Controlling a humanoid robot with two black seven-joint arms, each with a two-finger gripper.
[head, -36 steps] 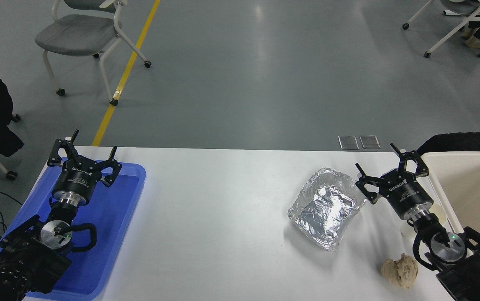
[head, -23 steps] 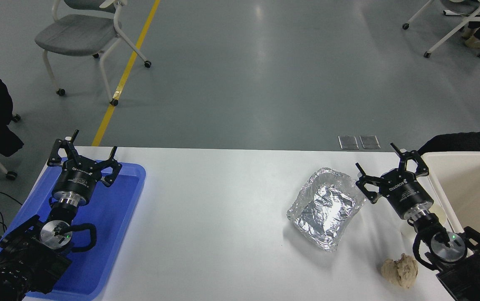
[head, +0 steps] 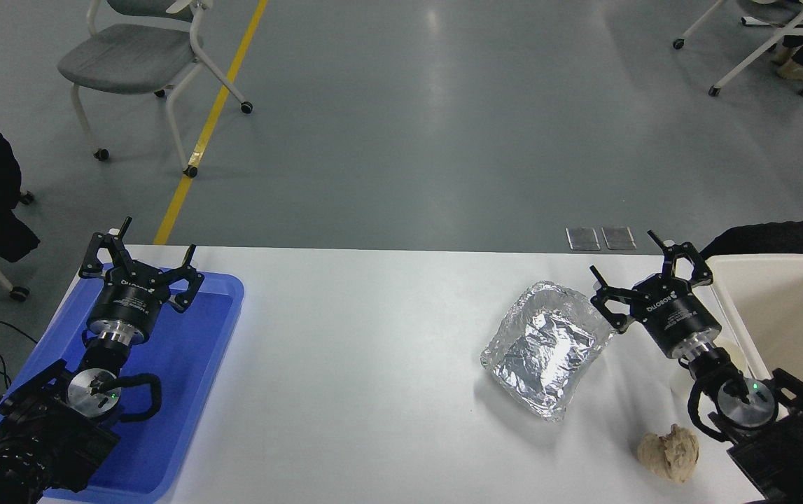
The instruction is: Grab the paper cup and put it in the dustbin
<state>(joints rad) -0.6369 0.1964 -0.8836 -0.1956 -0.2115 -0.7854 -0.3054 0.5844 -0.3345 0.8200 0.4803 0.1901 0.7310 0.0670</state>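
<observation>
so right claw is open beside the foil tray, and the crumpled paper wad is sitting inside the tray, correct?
Not quite. The head view shows the right claw open beside the foil tray, but the crumpled paper wad is not inside it. It lies on the white table, nearer the camera than the tray and apart from it.

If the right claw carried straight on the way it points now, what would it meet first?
Nothing, as far as this view shows. The right claw, open, points up and away toward the table's far edge, between the foil tray and the dustbin. Depth is unclear, so the dustbin's near corner may be close.
</observation>
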